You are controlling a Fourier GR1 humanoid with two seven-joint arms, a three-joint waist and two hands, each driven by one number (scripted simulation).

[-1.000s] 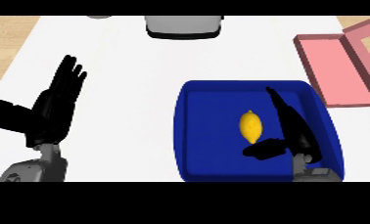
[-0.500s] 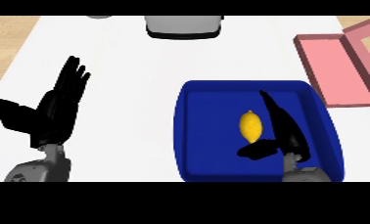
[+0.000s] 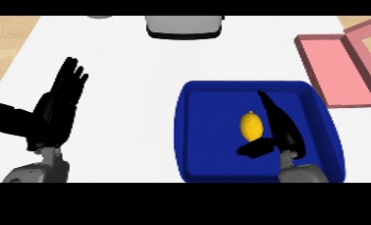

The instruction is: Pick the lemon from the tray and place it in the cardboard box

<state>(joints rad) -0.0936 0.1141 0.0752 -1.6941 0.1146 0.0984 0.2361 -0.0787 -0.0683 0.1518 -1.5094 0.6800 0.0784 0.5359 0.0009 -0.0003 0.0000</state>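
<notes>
Seen from the robot's head, a single view looks steeply down on the white table (image 3: 145,62), facing forward and away from the body. Both forearms enter from the lower edge, the left hand (image 3: 58,106) at the frame's left and the right hand (image 3: 282,128) at its right. The blue tray (image 3: 246,84) lies close to the camera at lower right. The right edge cuts the pink box (image 3: 330,71), and the top edge cuts a grey object (image 3: 183,26).
</notes>
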